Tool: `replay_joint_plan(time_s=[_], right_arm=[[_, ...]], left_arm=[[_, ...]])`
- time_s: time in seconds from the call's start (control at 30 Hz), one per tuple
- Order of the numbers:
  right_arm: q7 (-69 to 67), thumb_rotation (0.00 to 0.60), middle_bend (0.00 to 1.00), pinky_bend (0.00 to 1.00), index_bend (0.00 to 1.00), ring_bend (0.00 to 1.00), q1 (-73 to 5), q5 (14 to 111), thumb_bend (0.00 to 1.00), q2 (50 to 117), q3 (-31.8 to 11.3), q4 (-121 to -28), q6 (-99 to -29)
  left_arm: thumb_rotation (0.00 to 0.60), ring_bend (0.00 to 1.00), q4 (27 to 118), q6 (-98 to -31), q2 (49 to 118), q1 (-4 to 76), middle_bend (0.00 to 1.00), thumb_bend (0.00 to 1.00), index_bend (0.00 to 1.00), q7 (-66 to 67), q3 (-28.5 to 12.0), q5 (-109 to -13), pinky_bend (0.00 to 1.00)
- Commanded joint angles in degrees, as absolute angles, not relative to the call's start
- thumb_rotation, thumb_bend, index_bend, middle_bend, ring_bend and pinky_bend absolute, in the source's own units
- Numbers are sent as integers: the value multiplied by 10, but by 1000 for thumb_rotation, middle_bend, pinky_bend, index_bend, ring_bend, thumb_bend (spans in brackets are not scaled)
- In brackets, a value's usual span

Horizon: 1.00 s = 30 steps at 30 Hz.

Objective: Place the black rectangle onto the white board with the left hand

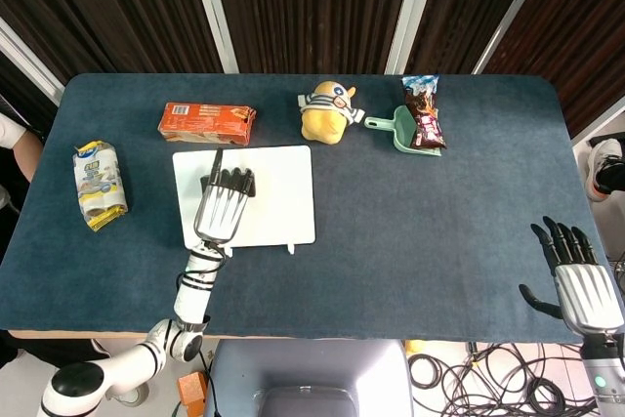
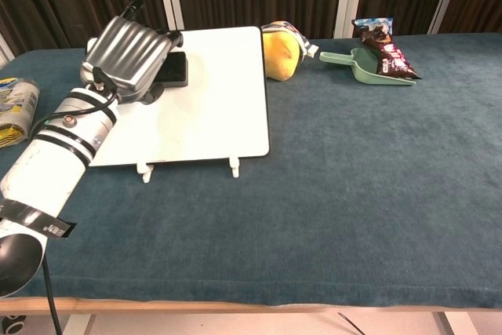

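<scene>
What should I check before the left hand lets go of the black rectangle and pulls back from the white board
1. Black rectangle over white board: ok.
2. Rectangle flat on the board: cannot tell, left hand covers part of it.
3. Left hand's grip on the rectangle: cannot tell, fingers hide the contact.
4. Retreat path toward the table's near edge: ok.
5. Right hand apart from the board: ok, at the table's right edge.
6. Orange box off the board: ok.

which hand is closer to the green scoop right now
Left. The left hand is over the white board, well short of the green scoop; the right hand hangs at the table's far near corner.
</scene>
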State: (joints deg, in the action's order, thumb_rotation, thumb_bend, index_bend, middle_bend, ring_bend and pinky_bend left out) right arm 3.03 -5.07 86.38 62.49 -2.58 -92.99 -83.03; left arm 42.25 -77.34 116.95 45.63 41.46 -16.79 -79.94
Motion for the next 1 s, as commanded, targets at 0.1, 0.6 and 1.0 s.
replay_joint_plan(time_s=[0.1, 0.6, 1.0], right_arm=[[31, 600, 0, 0, 0, 0, -50, 864, 193, 626, -26, -930, -831], [30, 600, 0, 0, 0, 0, -47, 868, 193, 625, -24, -929, -837], [79, 600, 0, 0, 0, 0, -50, 861, 193, 643, -23, -934, -827]], left_arm=[[600, 279, 436, -771, 1165, 455, 234, 239, 153, 415, -168, -793, 59], [522, 0, 658, -829, 1049, 375, 0, 211, 0, 479, -118, -806, 40], [600, 0, 999, -859, 652, 165, 0, 243, 0, 131, 56, -833, 41]])
